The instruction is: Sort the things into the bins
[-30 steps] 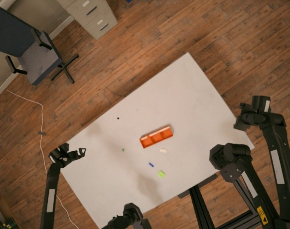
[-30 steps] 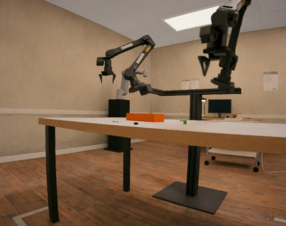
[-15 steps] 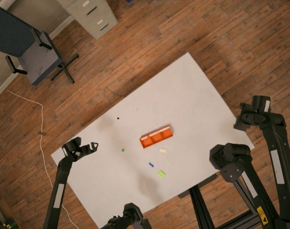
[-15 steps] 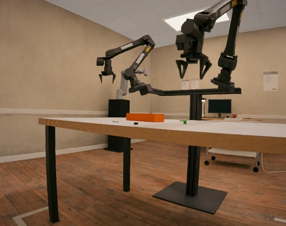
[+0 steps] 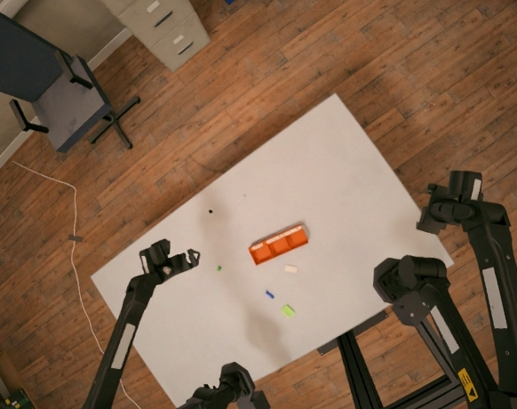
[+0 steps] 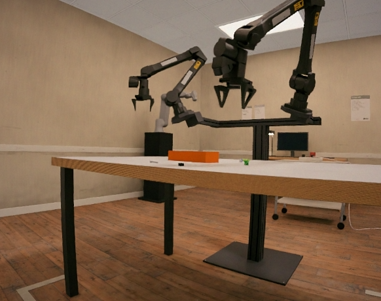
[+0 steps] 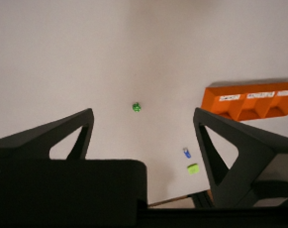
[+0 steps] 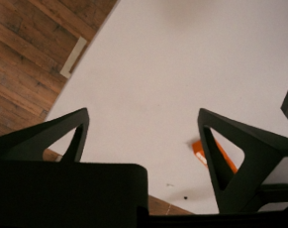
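Bins: one orange, open-topped rectangular tray (image 5: 277, 253) (image 6: 193, 156) (image 7: 248, 117) (image 8: 198, 151), divided into three compartments in a row, a white label at each; stands flat on the white-topped table (image 5: 342, 178) (image 6: 121, 167) (image 7: 66, 59) (image 8: 141, 64). Label wording too small to read. No things visible in its compartments.

Loose items, all on the table outside the tray:
- One pale cream rectangular block (image 5: 290, 268), near the tray's long side.
- One small, narrow blue piece (image 5: 269, 294) (image 7: 187, 153), between the cream block and the lime piece in the top view.
- One lime-green rectangular block (image 5: 288, 310) (image 7: 193, 169), near the blue piece.
- One tiny, irregular bright green piece (image 5: 218, 268) (image 6: 246, 159) (image 7: 137, 107), apart from the tray's end.
- One tiny black piece (image 5: 210, 212) (image 6: 181, 164) (image 8: 185, 197), well apart from the tray, near a table edge.
- One small, thin whitish-grey piece (image 5: 242, 197) (image 6: 154, 161) (image 8: 169, 184), on the same side as the black piece.

Left gripper (image 5: 195, 258) (image 6: 232, 107) (image 7: 144, 110): black, fingers wide apart, nothing between them; raised above the table.

Right gripper (image 6: 143, 110) (image 8: 144, 110): black, fingers likewise wide and unladen, above the table.
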